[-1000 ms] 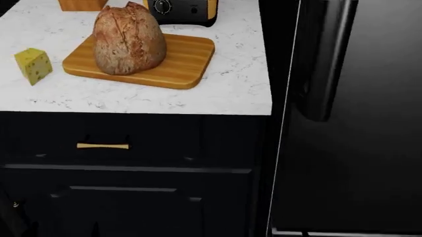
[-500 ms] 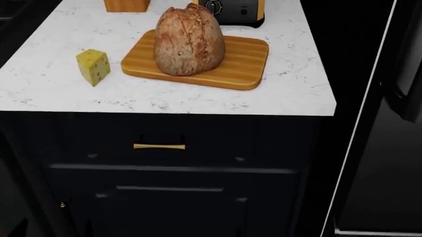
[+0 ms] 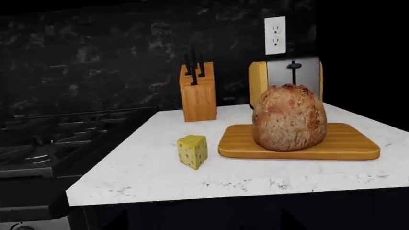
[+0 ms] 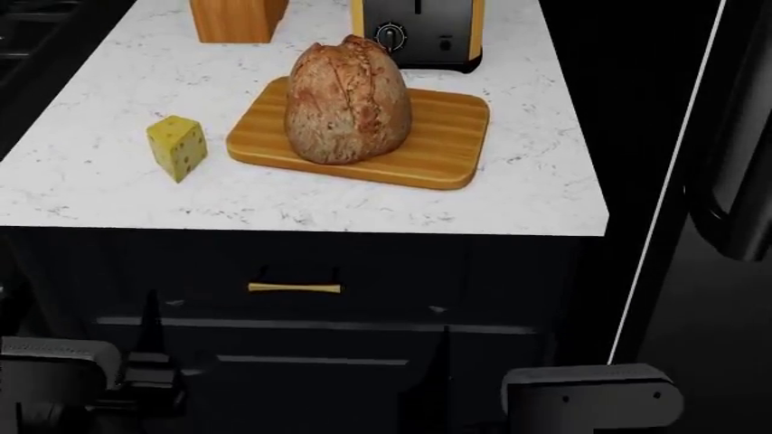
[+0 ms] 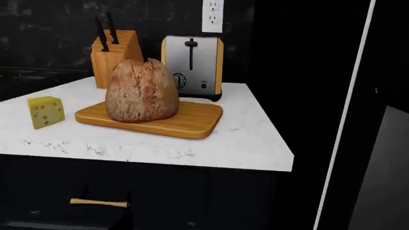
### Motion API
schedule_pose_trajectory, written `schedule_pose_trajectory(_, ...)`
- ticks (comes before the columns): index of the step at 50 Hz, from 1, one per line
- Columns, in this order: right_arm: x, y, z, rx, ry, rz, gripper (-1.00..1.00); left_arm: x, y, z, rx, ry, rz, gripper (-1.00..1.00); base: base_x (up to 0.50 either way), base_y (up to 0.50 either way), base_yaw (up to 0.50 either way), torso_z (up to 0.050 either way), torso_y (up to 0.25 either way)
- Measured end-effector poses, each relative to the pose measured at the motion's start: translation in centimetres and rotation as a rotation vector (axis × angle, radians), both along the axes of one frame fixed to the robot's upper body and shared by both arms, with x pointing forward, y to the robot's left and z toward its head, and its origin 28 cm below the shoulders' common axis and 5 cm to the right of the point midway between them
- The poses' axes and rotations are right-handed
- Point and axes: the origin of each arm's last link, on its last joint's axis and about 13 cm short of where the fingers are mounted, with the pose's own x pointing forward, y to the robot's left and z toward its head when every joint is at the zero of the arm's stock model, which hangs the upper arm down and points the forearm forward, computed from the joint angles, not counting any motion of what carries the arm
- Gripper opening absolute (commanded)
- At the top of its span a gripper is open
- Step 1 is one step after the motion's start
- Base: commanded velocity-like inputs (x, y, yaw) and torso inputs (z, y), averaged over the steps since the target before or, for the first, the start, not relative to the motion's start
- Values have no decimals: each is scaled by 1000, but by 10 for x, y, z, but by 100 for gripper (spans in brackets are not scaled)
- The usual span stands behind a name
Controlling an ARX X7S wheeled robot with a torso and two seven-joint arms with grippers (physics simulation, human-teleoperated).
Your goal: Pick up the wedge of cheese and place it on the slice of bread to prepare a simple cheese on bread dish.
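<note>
We see the small pale-yellow holed wedge of cheese on the white marble counter, well ahead of and above both arms, left of the wooden cutting board. The round brown crusty slice of bread stands on that board. Left gripper and right gripper sit low before the dark cabinet; whether either is parted or clamped, we cannot tell.
</note>
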Motion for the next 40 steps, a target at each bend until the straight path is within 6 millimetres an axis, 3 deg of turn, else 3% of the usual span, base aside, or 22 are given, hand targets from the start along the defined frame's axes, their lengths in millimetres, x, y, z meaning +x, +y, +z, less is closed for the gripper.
schedule_pose_trajectory(7, 13, -4, 43, 2, -41, 21, 100, 20, -3, 46, 18, -43, -3, 100, 0, 0, 0, 50, 0)
schedule_pose_trajectory(13, 21, -8, 61, -5, -67, 27, 100, 32, -3, 64, 30, -91, 5, 100, 0, 0, 0, 50, 0)
schedule_pose_trajectory(20, 25, -8, 74, -24, -82, 41, 100, 39, -1, 76, 58, -131, 76, 100, 9, 26, 0, 12, 0)
schedule_pose_trajectory(40, 32, -1, 79, -51, -84, 109, 100, 40, 0, 86, 103, -207, 170, 100, 163, 367, 0, 0, 0)
